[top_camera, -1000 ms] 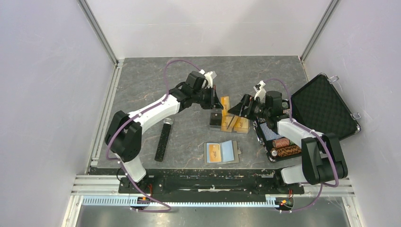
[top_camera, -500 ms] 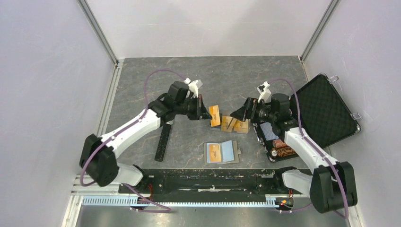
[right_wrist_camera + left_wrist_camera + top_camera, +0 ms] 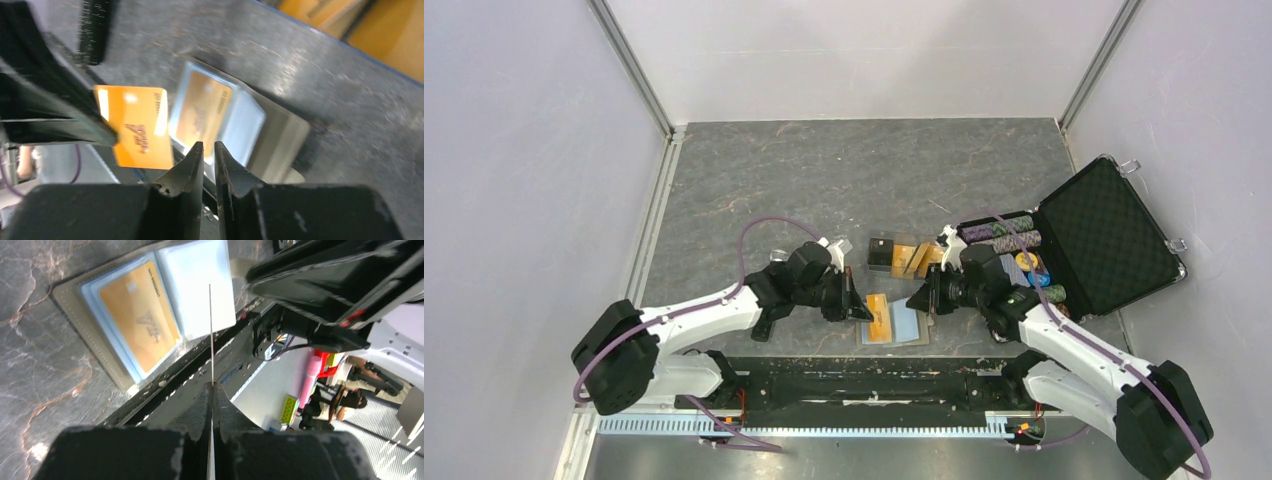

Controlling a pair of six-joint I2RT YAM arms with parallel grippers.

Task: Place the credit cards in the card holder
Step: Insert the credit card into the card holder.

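Note:
The card holder (image 3: 912, 327) lies open near the table's front edge, pale blue inside. One orange credit card (image 3: 137, 325) sits in its left pocket (image 3: 204, 111). My left gripper (image 3: 856, 305) is shut on a second orange credit card (image 3: 134, 127), which stands on edge just above the holder's left half. In the left wrist view this card (image 3: 210, 330) shows only as a thin line. My right gripper (image 3: 919, 300) hangs over the holder's right edge. Its jaws (image 3: 209, 150) stand a narrow slit apart with nothing between them. A dark card-sized piece (image 3: 882, 252) lies further back.
Orange blocks (image 3: 916, 258) sit behind the holder. A black chip case (image 3: 1109, 235) stands open at the right with rolls of poker chips (image 3: 996, 232) in it. A long black bar (image 3: 762, 325) lies under my left arm. The black front rail (image 3: 864, 385) runs close in front of the holder.
Both arms have swung from the table's middle down to the card holder. The left one carried the orange card with it. The right gripper's jaws closed from wide apart to a slit.

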